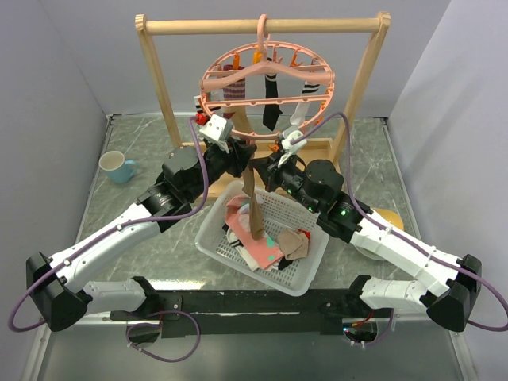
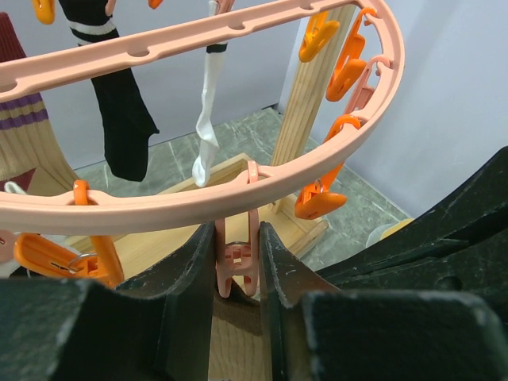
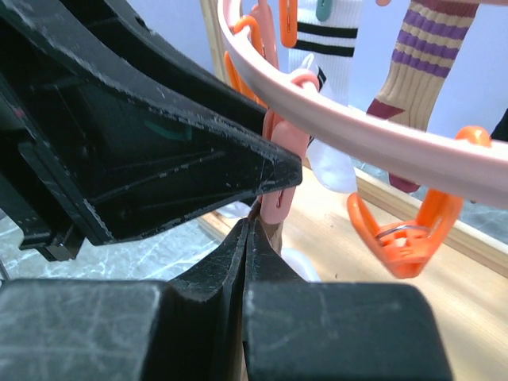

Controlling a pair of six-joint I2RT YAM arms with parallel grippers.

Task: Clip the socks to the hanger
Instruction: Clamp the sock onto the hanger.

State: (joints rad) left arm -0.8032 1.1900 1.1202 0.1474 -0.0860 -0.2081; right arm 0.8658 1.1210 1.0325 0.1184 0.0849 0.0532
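**Hidden or unclear**
- The mug [image 1: 117,167] stands near the left edge of the bench [image 1: 373,159]. Its contents cannot be made out.
- The left fingers [image 2: 190,270] stand narrow and are closed on one pink clip [image 2: 236,270]. The clip's lower end shows between them.
- The tan sock [image 1: 255,208] rises from the basket [image 1: 317,266] at the bench's centre up to the two wrists. The arms cover its top in the overhead view.
- The right fingers [image 3: 222,262] are pressed fully together on that sock's top edge. Only a brown sliver of it shows at their tips.
- The loose socks [image 1: 270,246] lie heaped in the basket, so single items cannot be told apart.
- A yellow object [image 1: 390,216] toward the right edge is mostly covered by the right arm and cannot be identified.

**Hanger**
- The hanger [image 2: 198,202] is a salmon-pink ring with spokes. It hooks on the wooden rack [image 1: 262,26] at the far edge.
- Orange clips [image 2: 347,71] dangle from the ring.
- A black sock [image 2: 119,119], a white sock [image 2: 208,119] and a tan sock with purple stripes [image 3: 413,63] hang from it.
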